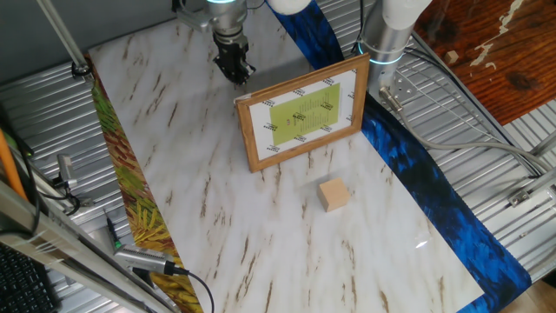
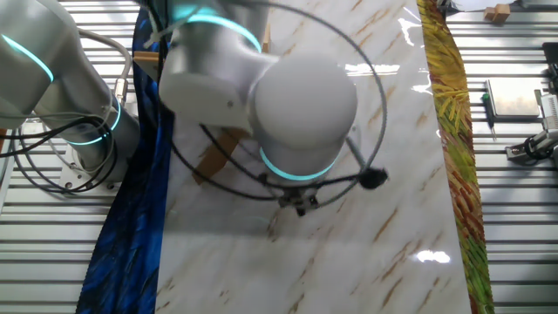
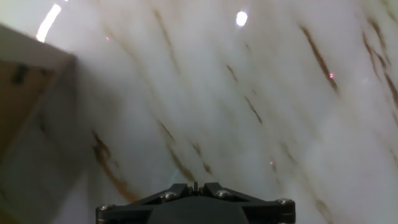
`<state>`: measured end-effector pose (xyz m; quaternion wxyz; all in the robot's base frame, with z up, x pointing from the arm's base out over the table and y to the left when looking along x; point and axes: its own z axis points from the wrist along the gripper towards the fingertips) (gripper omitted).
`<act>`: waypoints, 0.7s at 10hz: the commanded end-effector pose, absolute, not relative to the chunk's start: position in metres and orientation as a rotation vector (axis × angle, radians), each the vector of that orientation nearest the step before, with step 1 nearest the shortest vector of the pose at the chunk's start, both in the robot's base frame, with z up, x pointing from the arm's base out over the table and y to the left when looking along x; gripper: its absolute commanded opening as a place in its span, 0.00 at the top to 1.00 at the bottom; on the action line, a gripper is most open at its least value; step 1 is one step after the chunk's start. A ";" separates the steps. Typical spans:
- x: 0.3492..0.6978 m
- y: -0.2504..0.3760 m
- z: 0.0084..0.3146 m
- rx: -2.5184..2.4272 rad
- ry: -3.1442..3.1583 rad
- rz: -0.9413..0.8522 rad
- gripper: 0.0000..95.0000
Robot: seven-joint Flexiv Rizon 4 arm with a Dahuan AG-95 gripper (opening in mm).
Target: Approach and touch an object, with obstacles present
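Note:
The small tan wooden cube (image 1: pixel 333 195) sits on the white marbled table (image 1: pixel 191 156), in front of the picture frame (image 1: pixel 304 117). The frame stands upright with a brown wood border and a yellow-green panel. My gripper (image 1: pixel 234 69) hangs behind the frame's left end, low over the table, with its jaws together and nothing in them. In the hand view the gripper (image 3: pixel 194 185) points down at bare marble, and the back of the frame (image 3: pixel 25 93) shows at the left edge. In the other fixed view the arm hides the cube, and the gripper (image 2: pixel 301 206) shows under the wrist.
A blue cloth strip (image 1: pixel 434 191) runs along the table's right edge and a yellow-green patterned strip (image 1: pixel 130 191) along its left. The arm's base (image 1: pixel 387 39) stands behind the frame's right end. Cables and tools (image 1: pixel 139 261) lie at the front left.

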<state>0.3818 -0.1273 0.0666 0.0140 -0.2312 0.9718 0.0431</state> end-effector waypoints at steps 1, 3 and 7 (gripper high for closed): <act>0.369 -0.128 0.064 -0.705 3.035 0.109 1.00; 0.353 -0.129 0.056 -0.697 3.035 0.097 1.00; 0.346 -0.128 0.050 -0.694 3.033 0.096 1.00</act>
